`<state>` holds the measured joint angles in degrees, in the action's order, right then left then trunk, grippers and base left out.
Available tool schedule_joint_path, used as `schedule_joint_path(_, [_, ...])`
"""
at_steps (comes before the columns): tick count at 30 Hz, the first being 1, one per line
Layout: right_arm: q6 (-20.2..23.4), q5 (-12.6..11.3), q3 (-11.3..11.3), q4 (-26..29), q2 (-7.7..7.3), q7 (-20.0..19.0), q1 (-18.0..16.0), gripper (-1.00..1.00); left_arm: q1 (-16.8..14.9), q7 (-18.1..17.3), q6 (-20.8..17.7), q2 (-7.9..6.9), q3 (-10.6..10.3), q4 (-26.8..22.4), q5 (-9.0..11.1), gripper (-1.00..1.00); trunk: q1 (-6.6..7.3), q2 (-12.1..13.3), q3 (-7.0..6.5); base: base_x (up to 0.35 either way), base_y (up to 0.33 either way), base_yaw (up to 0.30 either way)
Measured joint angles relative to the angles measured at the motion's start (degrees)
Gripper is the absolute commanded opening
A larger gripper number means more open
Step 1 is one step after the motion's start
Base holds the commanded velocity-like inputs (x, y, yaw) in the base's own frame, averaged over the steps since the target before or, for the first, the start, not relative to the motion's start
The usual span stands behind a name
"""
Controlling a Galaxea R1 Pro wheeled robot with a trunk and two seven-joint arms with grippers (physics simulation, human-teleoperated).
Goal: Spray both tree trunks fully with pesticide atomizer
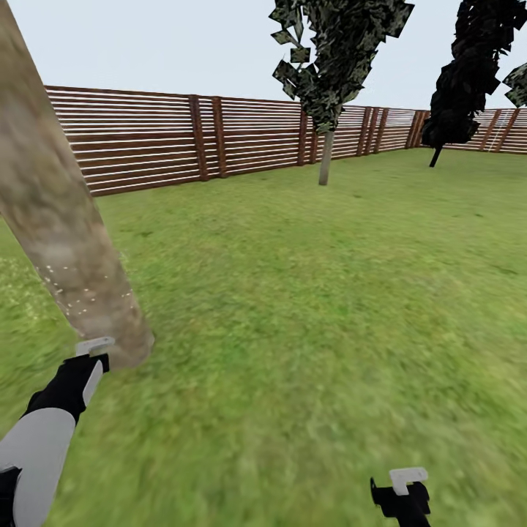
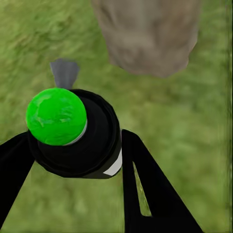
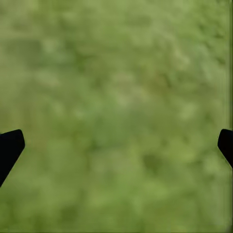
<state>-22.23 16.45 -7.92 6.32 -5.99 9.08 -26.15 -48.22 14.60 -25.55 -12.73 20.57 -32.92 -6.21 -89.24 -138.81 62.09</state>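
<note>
**Spray bottle held close to the big tree trunk**

The left gripper (image 2: 73, 160) is clamped on the spray bottle (image 2: 80, 138). Its two black fingers (image 2: 145, 184) press on the bottle's sides. The bottle is dark, with a bit of white label. Its top (image 2: 56, 116) looks bright green here, and a small grey nozzle (image 2: 64, 73) sticks out toward the tree.

The big tree trunk (image 1: 62, 219) stands just beside the left gripper (image 1: 91, 351). It is thick and grey-brown, and it leans across the left side of the head view. Tiny white specks of spray (image 1: 80, 300) dot the low part of the trunk. The trunk's bottom (image 2: 145, 34) meets the grass (image 1: 307, 307) close in front of the bottle.

The right gripper (image 3: 116, 145) hangs over bare grass with its fingers wide apart. It holds nothing. In the head view it sits low on the right (image 1: 402, 490).

Far off, a second tree (image 1: 326, 157) with a thin pale trunk stands near the brown wooden fence (image 1: 146, 139). A dark, almost black tree (image 1: 465, 80) stands further right.
</note>
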Motion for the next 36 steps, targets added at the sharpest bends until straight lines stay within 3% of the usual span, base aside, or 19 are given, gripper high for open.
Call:
schedule_joint_path(7, [-0.01, 0.00, 0.00, 0.02, 0.24, -0.01, -0.01, 1.00, 1.64, 0.10, 3.81, 0.03, 0.01, -0.03, 0.06, -1.00, -0.02, 0.00, 0.00, 0.118, -0.231, 0.032])
schedule_joint_path(18, [0.00, 0.00, 0.06, 0.00, 0.45, -0.08, -0.02, 1.00, 1.68, 0.28, 3.86, -0.06, 0.02, 0.03, 0.02, -1.00, 0.00, 0.00, 0.00, 0.131, -0.235, 0.255])
schedule_joint_path(36, [0.00, 0.00, 0.05, 0.05, 0.43, -0.09, -0.01, 1.00, 1.94, 0.37, 3.79, -0.14, 0.01, 0.48, -0.02, -1.00, 0.00, 0.00, 0.00, 0.267, -0.169, 0.032])
